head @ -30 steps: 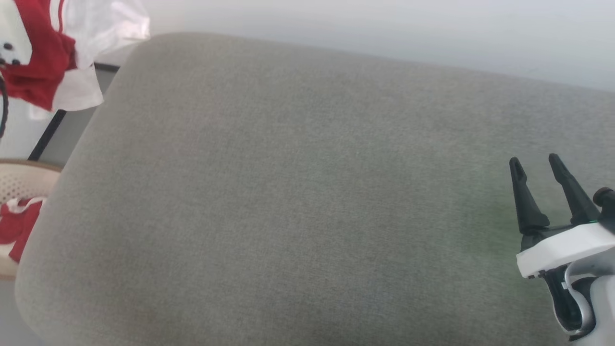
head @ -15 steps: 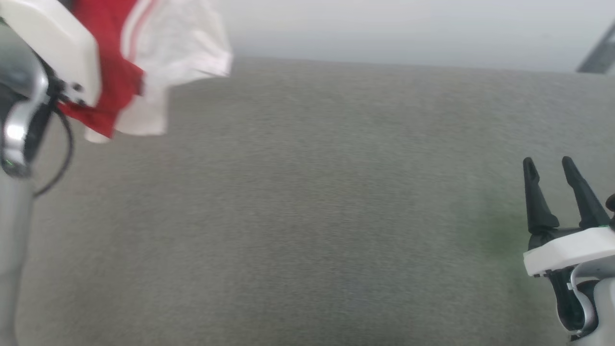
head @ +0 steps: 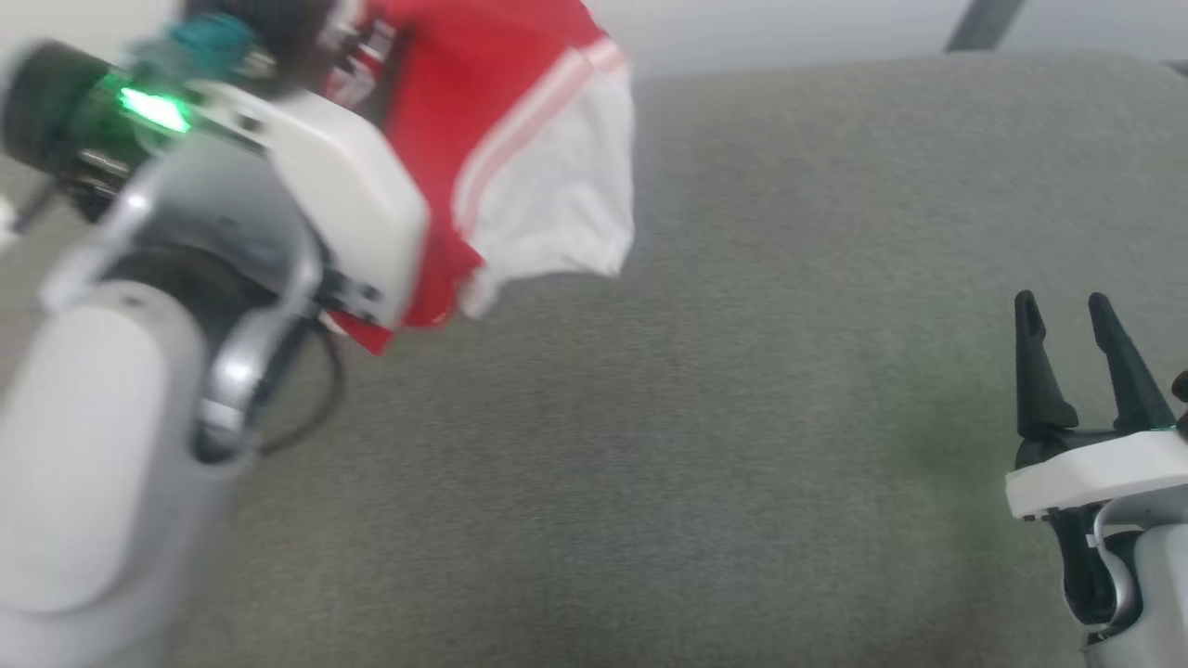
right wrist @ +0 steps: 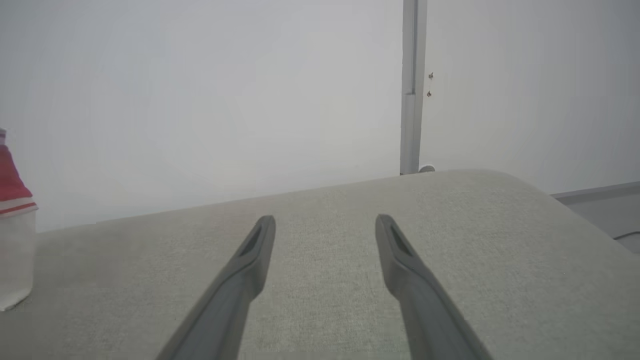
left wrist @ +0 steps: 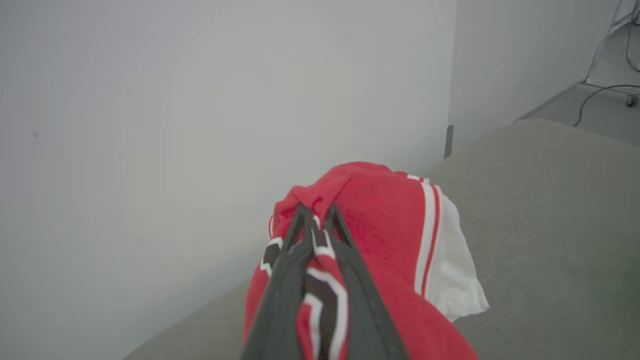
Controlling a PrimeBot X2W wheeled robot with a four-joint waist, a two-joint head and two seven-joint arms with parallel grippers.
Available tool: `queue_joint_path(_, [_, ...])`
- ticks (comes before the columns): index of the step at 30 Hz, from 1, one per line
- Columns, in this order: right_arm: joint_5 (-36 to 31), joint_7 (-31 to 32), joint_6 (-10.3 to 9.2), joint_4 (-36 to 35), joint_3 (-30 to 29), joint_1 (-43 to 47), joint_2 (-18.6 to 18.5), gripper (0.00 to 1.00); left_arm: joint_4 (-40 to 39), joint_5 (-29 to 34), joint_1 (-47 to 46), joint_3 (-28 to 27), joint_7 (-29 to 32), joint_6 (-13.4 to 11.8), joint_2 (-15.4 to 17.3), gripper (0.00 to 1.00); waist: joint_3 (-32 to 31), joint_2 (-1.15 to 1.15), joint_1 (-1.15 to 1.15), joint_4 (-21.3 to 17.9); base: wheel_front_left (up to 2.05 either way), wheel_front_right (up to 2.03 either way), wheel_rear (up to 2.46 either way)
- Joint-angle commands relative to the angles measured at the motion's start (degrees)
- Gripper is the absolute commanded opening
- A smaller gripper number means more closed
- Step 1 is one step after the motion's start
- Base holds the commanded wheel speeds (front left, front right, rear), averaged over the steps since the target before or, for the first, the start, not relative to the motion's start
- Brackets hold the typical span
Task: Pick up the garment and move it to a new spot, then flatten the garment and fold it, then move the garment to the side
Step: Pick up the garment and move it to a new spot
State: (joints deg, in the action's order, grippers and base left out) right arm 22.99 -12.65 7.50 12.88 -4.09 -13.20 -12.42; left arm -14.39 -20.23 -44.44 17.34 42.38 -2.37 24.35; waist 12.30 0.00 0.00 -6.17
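Your left gripper (left wrist: 316, 216) is clamped on the garment (left wrist: 385, 225), which hangs bunched around its fingers above the grey cushion (head: 705, 417) (your right gripper (head: 1063, 311) stands open, well apart).

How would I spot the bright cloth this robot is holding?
Start at the wide grey cushion. Above its left end, the left gripper pinches a small red shirt in the air. White sleeve and red-and-white striped trim mark it out.

Bright, soft, even light, faint shadows — head view motion-blurred around the garment (head: 520, 139), wrist views sharper.
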Motion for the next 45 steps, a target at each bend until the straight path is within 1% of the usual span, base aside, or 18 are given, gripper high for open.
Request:
queue_joint_path(1, [0.4, -0.7, -0.02, 0.3, 0.0, -0.6, 0.5, 1.00, -0.3, -0.3, 1.3, 0.9, 0.2, -0.5, -1.1, 0.00, 1.3, 0.00, 0.00, -1.9, 0.00, 0.00, 0.00])
queue_joint_path(6, [0.8, -1.4, -0.02, 1.5, 1.1, -1.1, 0.8, 1.00, 1.6, -1.2, 4.9, 4.8, 1.2, -0.9, -4.0, 0.00, 2.2, 0.00, 0.00, -3.6, 0.00, 0.00, 0.00])
queue_joint_path(13, [1.1, -2.1, -0.02, 2.9, 2.5, -1.4, 1.4, 1.00, 7.0, -2.1, 10.8, 10.0, -0.1, -0.2, -6.7, 0.00, 3.2, 0.00, 0.00, -4.3, 0.00, 0.00, 0.00])
queue_joint_path(20, [1.6, -2.4, -0.02, 4.0, 4.6, -2.5, 1.5, 1.00, 15.5, -2.8, 14.6, 13.7, -3.1, 1.6, -8.5, 0.00, 3.8, 0.00, 0.00, -4.4, 0.00, 0.00, 0.00])
queue_joint_path(26, [1.9, -2.5, -0.02, 4.9, 6.0, -3.3, 1.1, 1.00, 22.9, -2.8, 14.8, 15.2, -6.1, 3.1, -9.7, 0.00, 3.5, 0.00, 0.00, -4.1, 0.00, 0.00, 0.00])
queue_joint_path(27, [2.0, -2.5, -0.02, 5.1, 6.1, -3.3, 1.1, 1.00, 24.1, -2.9, 14.7, 15.4, -6.6, 3.5, -9.9, 0.05, 3.4, 0.00, 0.00, -4.0, 0.00, 0.00, 0.00])
queue_joint_path(29, [2.1, -2.6, -0.02, 5.2, 6.4, -3.3, 0.9, 1.00, 25.8, -2.8, 14.2, 15.8, -8.1, 4.2, -10.3, 0.51, 3.1, 0.00, 0.00, -3.7, 0.00, 0.00, 0.00])
queue_joint_path(30, [2.1, -2.6, -0.02, 5.2, 6.4, -3.3, 0.9, 1.00, 25.8, -2.8, 14.2, 15.8, -8.1, 4.2, -10.3, 0.51, 3.1, 0.00, 0.00, -3.7, 0.00, 0.00, 0.00])
queue_joint_path(31, [2.2, -2.6, -0.02, 5.3, 6.5, -3.3, 0.9, 1.00, 26.7, -3.1, 13.9, 15.7, -8.8, 4.4, -10.6, 0.86, 2.8, 0.00, 0.00, -3.4, 0.00, 0.00, 0.00])
queue_joint_path(32, [2.1, -2.6, -0.02, 5.3, 6.5, -3.3, 0.7, 1.00, 27.3, -3.4, 13.8, 15.6, -9.4, 4.6, -10.8, 1.00, 2.5, 0.00, 0.00, -3.2, 0.00, 0.00, 0.00])
queue_joint_path(38, [1.7, -2.6, -0.02, 5.8, 6.5, -2.0, 0.2, 1.00, 28.5, -4.5, 13.3, 14.3, -12.8, 4.7, -11.1, 1.00, -0.3, 0.00, 0.00, -1.1, 0.00, 0.00, 0.00])
queue_joint_path(45, [1.2, -2.5, -0.02, 6.2, 6.4, -0.2, -0.4, 1.00, 25.9, -5.9, 15.8, 10.9, -17.3, 3.5, -8.7, 1.00, -4.3, 0.00, 0.00, 1.7, 0.00, 0.00, 0.00])
